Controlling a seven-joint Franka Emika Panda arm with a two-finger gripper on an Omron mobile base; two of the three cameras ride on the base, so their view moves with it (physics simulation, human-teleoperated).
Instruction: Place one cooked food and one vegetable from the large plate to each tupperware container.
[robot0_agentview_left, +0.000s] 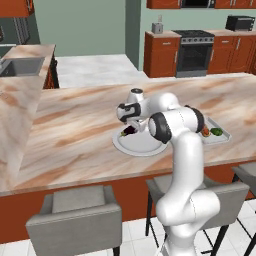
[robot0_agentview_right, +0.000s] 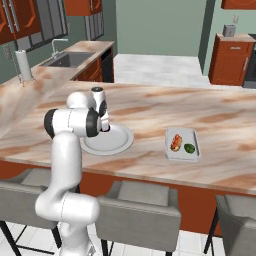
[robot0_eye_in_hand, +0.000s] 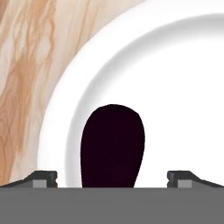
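Large plate (robot0_agentview_right: 117, 142) sits near the surface's (robot0_agentview_right: 150, 115) front edge, above the stools. Dark eggplant-like item (robot0_eye_in_hand: 113, 146) lies on it near the rim. Fingers (robot0_eye_in_hand: 113, 181) spread wide, tips flanking the dark item, not touching. One tupperware container (robot0_agentview_right: 182, 155) sits well apart along the same edge, holding a hot dog (robot0_agentview_right: 175, 142) and a green vegetable (robot0_agentview_right: 189, 148).

A home kitchen: marble-look counter (robot0_agentview_left: 75, 125), red-brown cabinets (robot0_agentview_left: 161, 55), black oven (robot0_agentview_left: 193, 52), toaster oven (robot0_agentview_left: 240, 23), sink (robot0_agentview_right: 67, 60) (tap included), grey stools (robot0_agentview_right: 137, 210).
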